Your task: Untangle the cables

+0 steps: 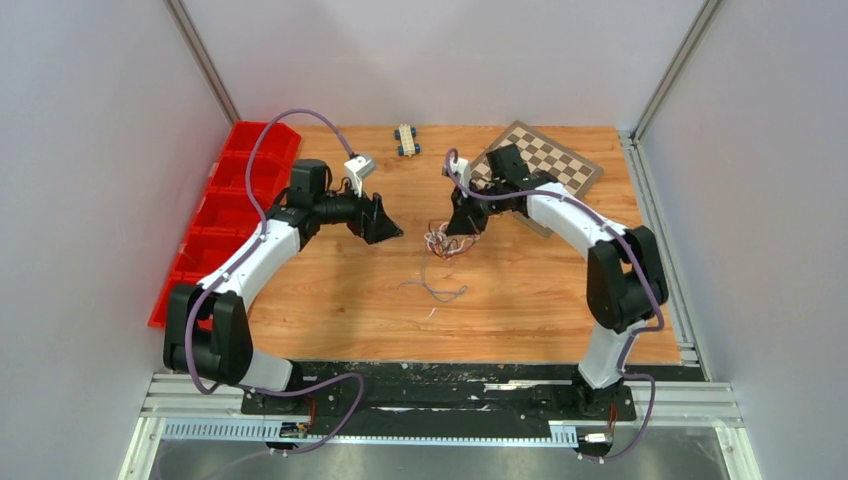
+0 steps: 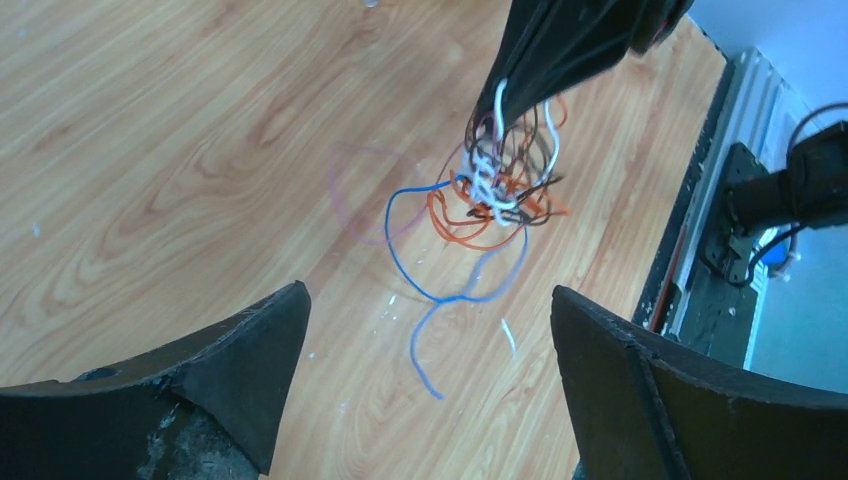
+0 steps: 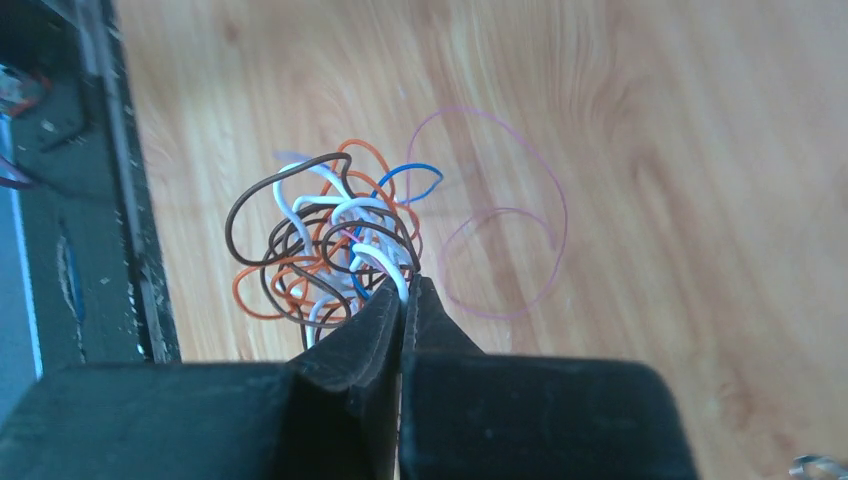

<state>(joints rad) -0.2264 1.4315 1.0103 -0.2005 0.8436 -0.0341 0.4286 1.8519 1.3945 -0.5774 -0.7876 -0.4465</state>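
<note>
The cables [image 1: 441, 241] are a small knot of thin white, orange, brown and blue wires. My right gripper [image 1: 462, 228] is shut on a white wire of the knot, which hangs from its tips over the table. In the right wrist view the knot [image 3: 325, 250] bunches just beyond the closed gripper [image 3: 405, 290]. In the left wrist view the knot [image 2: 498, 195] hangs from the right gripper's black fingers [image 2: 560, 50], with a blue wire [image 2: 437, 300] trailing down. My left gripper [image 2: 428, 290] is wide open and empty, just left of the knot [image 1: 385, 228].
A loose grey-purple wire [image 1: 440, 292] lies in loops on the wooden table near the knot; it also shows in the right wrist view [image 3: 563, 205]. Red bins [image 1: 235, 200] line the left edge. A chessboard [image 1: 548, 160] and a small toy block [image 1: 405, 140] sit at the back.
</note>
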